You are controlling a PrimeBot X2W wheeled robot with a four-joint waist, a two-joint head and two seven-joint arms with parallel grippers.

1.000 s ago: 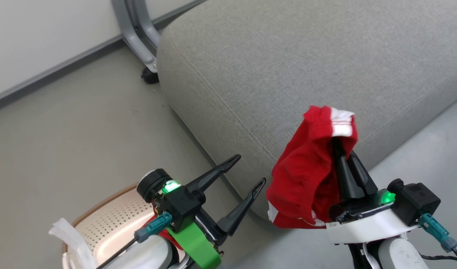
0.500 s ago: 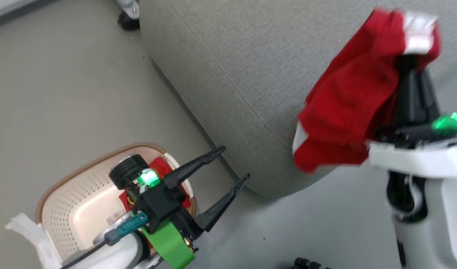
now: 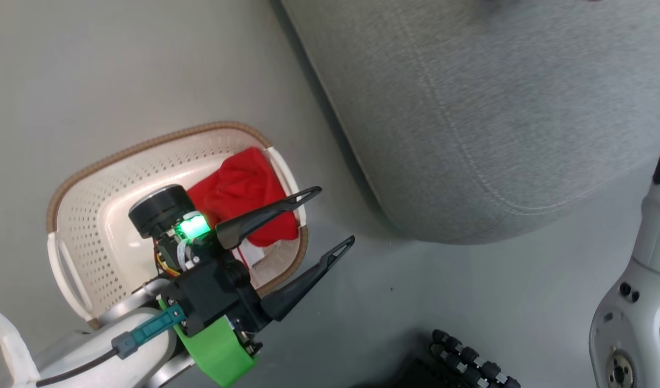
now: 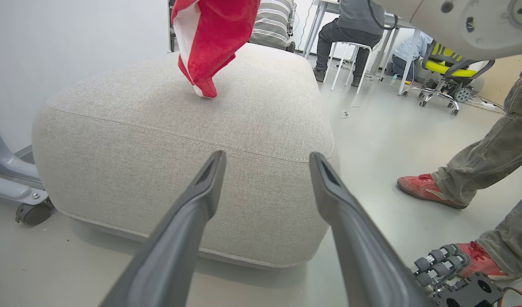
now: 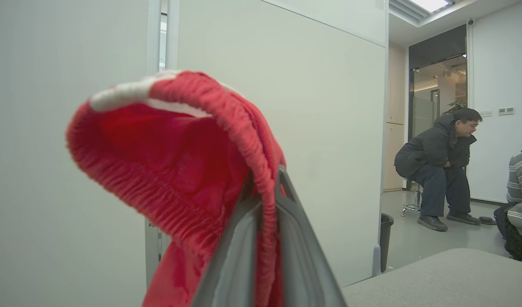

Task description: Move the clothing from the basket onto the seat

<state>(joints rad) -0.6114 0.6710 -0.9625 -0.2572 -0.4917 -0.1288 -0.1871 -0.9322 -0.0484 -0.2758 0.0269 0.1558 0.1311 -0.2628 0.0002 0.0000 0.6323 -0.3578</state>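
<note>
Downward the head camera has swung: seat upper right, basket centre left holding one red garment. Over the seat hangs the second garment, pinched by the jaws of the right gripper; best released well inside the edge. The left gripper has its jaws spread.

Bright, even light is filling the views.
The large light grey fabric seat is casting a soft shadow on the smooth grey floor.
</note>
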